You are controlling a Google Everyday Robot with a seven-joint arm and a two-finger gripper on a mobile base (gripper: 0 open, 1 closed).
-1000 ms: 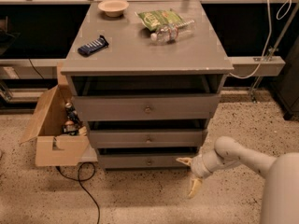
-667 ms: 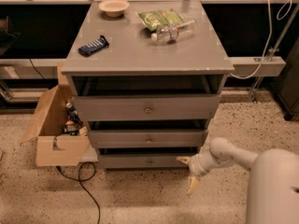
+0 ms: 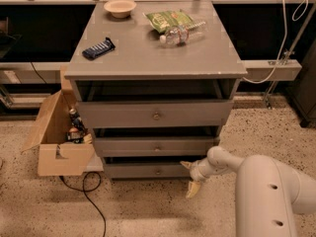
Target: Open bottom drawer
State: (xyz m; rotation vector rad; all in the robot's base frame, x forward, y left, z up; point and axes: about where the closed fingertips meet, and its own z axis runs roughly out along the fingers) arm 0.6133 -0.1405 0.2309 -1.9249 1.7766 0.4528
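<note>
The bottom drawer (image 3: 148, 170) is the lowest and slimmest grey front of the three-drawer cabinet, with a tiny round knob (image 3: 158, 171) at its centre. It sits nearly flush, with a dark gap above it. My gripper (image 3: 190, 177) is low at the drawer's right end, just off the front corner, near the floor. Its two pale fingers (image 3: 193, 189) are spread apart, one up by the drawer corner and one pointing down, with nothing between them. My white arm (image 3: 266, 191) comes in from the lower right.
The mid drawer (image 3: 155, 146) and top drawer (image 3: 155, 114) are above. On the cabinet top lie a bowl (image 3: 120, 7), a dark snack bar (image 3: 98, 48), a green bag (image 3: 168, 19) and a bottle (image 3: 180, 33). An open cardboard box (image 3: 59, 137) and a cable (image 3: 81, 189) lie left.
My arm has shifted slightly left and nearer the camera, so it fills more of the lower right. The gripper stays by the drawer's right end. The drawers have not moved.
</note>
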